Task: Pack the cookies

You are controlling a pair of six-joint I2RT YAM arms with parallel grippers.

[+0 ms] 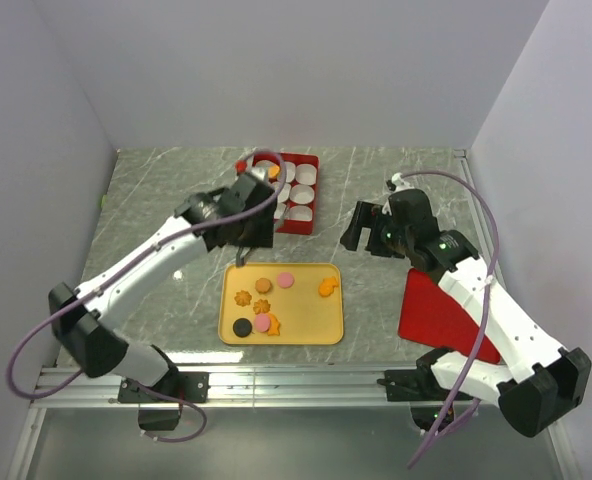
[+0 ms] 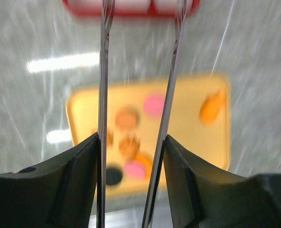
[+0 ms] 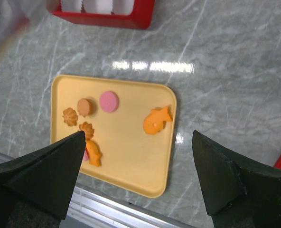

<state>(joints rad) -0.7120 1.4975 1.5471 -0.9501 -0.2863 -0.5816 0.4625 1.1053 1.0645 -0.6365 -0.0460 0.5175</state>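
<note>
While most cookies (image 1: 264, 285) lie on tray (image 1: 316, 325), one orange piece (image 1: 273, 172) shows at box (image 1: 296, 225), 12 o'clock; packing looks early. Left gripper (image 2: 143, 14) blades narrowly apart, tips unseen, load unclear. Right gripper (image 3: 138, 142), 2 o'clock, wide, empty. Next calls for a clean pinch on a tray cookie.

Looks like a robot lab rig, not anyone's kitchen: plain white walls (image 1: 276, 70) box in a marble-look desk (image 1: 396, 200), and a left arm (image 1: 146, 265) and right arm (image 1: 486, 300) sit bolted to a metal rail (image 1: 296, 382), purple cables (image 1: 14, 365) looping loose.
</note>
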